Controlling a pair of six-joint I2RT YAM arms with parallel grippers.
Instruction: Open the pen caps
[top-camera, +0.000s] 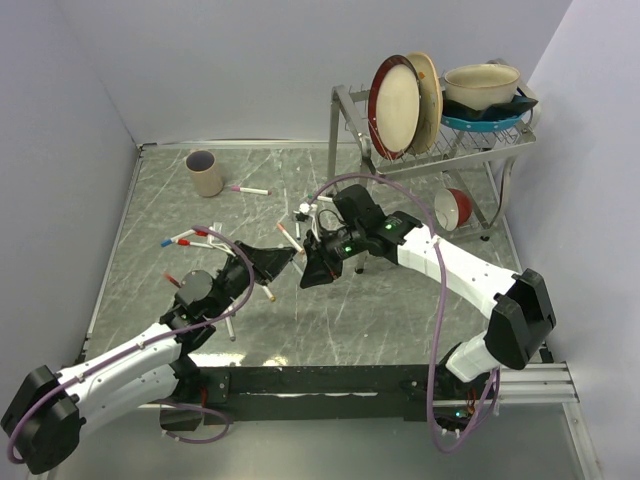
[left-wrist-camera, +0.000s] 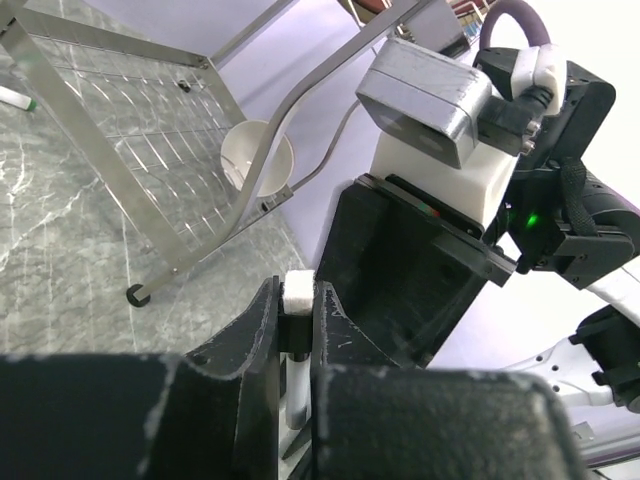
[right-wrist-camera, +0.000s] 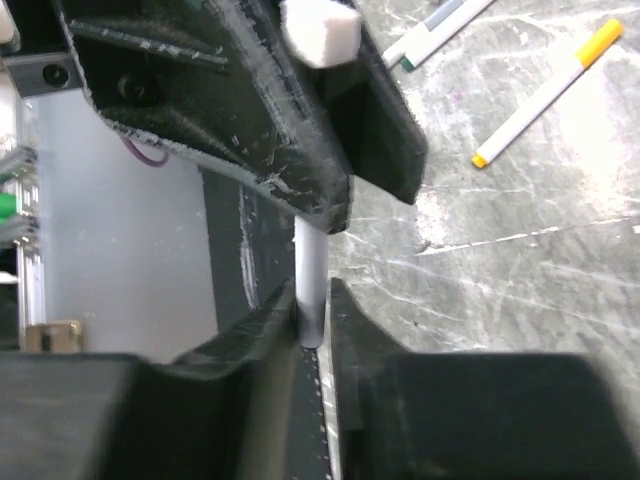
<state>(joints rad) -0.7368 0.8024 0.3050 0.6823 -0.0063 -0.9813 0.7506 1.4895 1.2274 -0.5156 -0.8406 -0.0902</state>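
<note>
Left wrist view first: what have you got?

— My left gripper is closed tight on a white pen, whose blunt end pokes out past the fingers. My right gripper is slightly open around the same barrel, just beside it. The jaws hide which end is capped.

What could go wrong?

— If my two pulls aren't in line, the thin barrel may bend or slide through. A freed cap could drop to the worktop, where another pen lies with its yellow cap on.

And the arms?

— Both reach inward and meet tip to tip above the worktop's middle.
</note>
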